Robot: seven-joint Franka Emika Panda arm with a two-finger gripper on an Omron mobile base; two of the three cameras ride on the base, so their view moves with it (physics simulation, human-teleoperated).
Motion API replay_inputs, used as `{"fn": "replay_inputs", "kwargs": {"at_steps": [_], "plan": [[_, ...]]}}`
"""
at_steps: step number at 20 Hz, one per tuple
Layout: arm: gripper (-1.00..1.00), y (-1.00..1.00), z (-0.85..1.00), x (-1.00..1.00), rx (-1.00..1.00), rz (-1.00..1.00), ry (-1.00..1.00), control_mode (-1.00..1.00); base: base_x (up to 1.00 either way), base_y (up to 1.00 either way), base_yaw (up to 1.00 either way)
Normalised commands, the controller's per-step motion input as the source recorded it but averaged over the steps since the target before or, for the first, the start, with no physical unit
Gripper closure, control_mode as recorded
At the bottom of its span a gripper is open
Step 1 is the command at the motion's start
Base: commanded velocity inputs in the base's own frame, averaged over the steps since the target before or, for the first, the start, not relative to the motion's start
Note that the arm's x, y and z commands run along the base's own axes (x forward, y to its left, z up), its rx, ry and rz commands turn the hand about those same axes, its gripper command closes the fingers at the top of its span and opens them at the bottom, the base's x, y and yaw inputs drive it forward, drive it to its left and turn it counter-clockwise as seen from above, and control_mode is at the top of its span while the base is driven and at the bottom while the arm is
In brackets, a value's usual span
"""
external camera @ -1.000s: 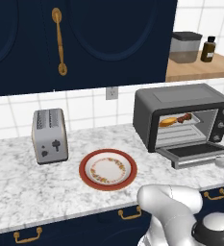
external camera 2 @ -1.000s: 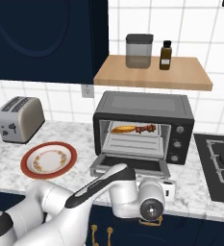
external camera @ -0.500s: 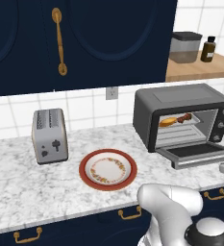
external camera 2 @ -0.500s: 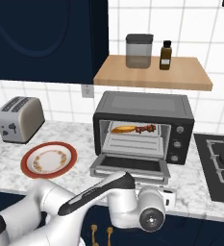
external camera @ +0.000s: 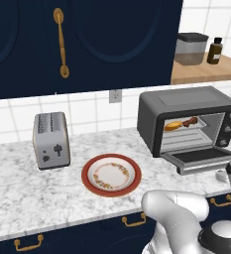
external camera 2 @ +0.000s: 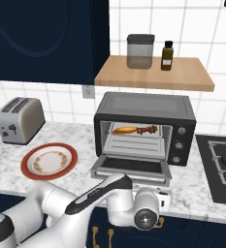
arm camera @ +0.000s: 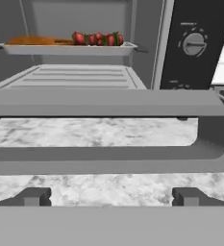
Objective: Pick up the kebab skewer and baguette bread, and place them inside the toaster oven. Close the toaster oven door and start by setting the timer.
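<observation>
The toaster oven [external camera: 186, 106] [external camera 2: 143, 104] stands with its door [external camera: 201, 158] [external camera 2: 131, 167] dropped flat. On the upper rack lie the baguette bread [external camera 2: 124, 130] [arm camera: 31, 41] and, to its right, the kebab skewer [external camera 2: 147, 129] [arm camera: 98, 38]. My gripper [arm camera: 111, 197] [external camera 2: 161, 196] is open and holds nothing. It sits low at the counter's front edge, just before the door's front edge. In the hand view the door's bar handle [arm camera: 108, 161] runs across just above my fingertips [arm camera: 32, 196], apart from them. The timer knob [arm camera: 195, 44] is at upper right.
A red-rimmed plate [external camera: 85, 174] [external camera 2: 23, 164] with nothing on it lies left of the oven, and a silver toaster [external camera: 51, 140] [external camera 2: 20, 119] beyond it. A wooden shelf [external camera 2: 153, 72] with a jar and bottle hangs above the oven. A stove [external camera 2: 221, 160] is at right.
My wrist has sunk lower in front of the open door, mostly before half a second ago. The oven, door and food have not moved.
</observation>
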Motion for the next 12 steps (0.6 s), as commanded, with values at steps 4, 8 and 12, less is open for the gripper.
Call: {"fn": "replay_inputs", "kwargs": {"at_steps": [4, 8, 12], "plan": [[-1.0, 0.0, 0.0, 0.1, 0.0, 0.0, -0.03, -1.0, 0.0, 0.0, 0.0], [-1.0, 0.0, 0.15, 0.05, 0.0, 0.0, -0.07, -1.0, 0.0, 0.0, 0.0], [-1.0, 0.0, 0.38, 0.08, 0.0, 0.0, -0.07, -1.0, 0.0, 0.0, 0.0]]}}
